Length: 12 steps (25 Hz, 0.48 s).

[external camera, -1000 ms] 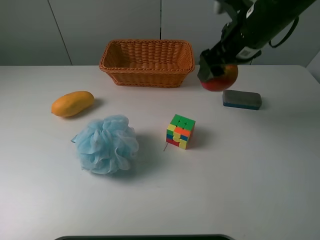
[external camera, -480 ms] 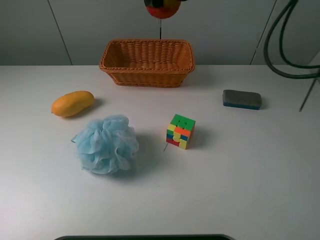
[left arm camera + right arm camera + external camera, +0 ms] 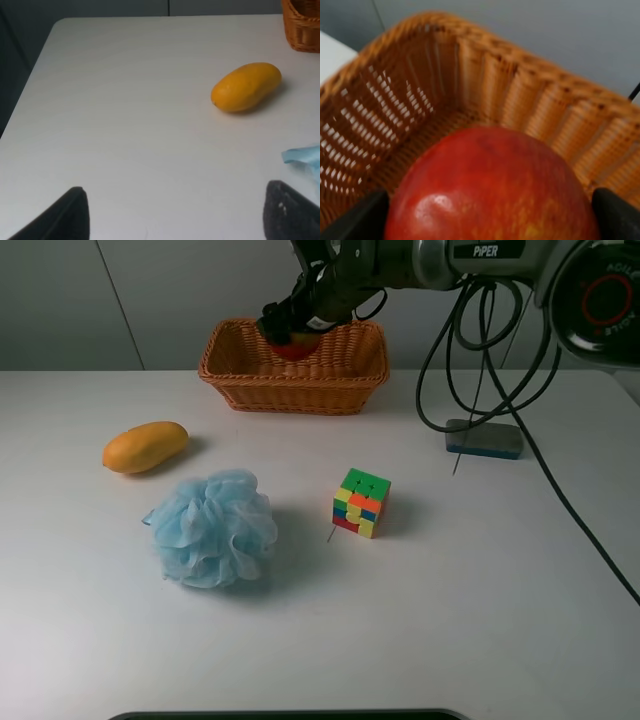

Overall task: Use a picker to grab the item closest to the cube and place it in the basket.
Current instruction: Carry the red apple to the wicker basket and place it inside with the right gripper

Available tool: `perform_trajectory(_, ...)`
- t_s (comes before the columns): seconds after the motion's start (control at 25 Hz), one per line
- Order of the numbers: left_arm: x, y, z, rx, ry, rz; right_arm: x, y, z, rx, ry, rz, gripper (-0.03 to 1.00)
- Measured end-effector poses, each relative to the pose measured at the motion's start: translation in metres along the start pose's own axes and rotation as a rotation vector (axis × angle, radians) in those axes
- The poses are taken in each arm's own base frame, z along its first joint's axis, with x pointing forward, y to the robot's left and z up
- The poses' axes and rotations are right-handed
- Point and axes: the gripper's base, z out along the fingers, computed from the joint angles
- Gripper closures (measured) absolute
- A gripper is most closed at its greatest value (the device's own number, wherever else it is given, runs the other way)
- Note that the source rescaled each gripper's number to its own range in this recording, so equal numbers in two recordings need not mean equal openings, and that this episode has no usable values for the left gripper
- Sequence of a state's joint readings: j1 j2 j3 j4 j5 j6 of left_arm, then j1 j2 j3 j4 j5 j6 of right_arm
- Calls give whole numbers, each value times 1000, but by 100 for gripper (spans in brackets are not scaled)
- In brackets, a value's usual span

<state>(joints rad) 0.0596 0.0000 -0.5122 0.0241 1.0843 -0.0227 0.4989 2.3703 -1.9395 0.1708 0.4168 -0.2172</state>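
Placement is the step in hand. Nearest on the surface (image 3: 480, 620) lie the blue bath pouf (image 3: 213, 528) and the cube (image 3: 361, 503), well apart; beyond them are the mango (image 3: 145, 447) and the grey eraser (image 3: 484, 438). The left jaws hang spread and empty over bare surface short of the mango. Farthest, the right jaws are clenched on the red fruit (image 3: 490, 185), holding it within the walls of the basket (image 3: 230, 365); whether it touches the woven floor I cannot tell. The next move, I judge, calls for lowering a little if needed, releasing the fruit, then lifting straight up clear of the basket walls.
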Motion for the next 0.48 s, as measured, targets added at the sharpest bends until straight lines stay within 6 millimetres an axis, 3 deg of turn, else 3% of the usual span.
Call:
perform_trajectory(0.2, 0, 0, 0, 0, 0, 0, -3, 0, -1, 1, -12, -8, 93)
perform_trajectory(0.24, 0, 0, 0, 0, 0, 0, -3, 0, -1, 1, -12, -8, 69)
perform_trajectory(0.28, 0, 0, 0, 0, 0, 0, -3, 0, -1, 1, -12, -10, 28)
perform_trajectory(0.32, 0, 0, 0, 0, 0, 0, -3, 0, -1, 1, -12, -16, 10)
perform_trajectory(0.4, 0, 0, 0, 0, 0, 0, -5, 0, -2, 2, -18, -21, 0)
perform_trajectory(0.48, 0, 0, 0, 0, 0, 0, -4, 0, -2, 1, -14, -24, -2)
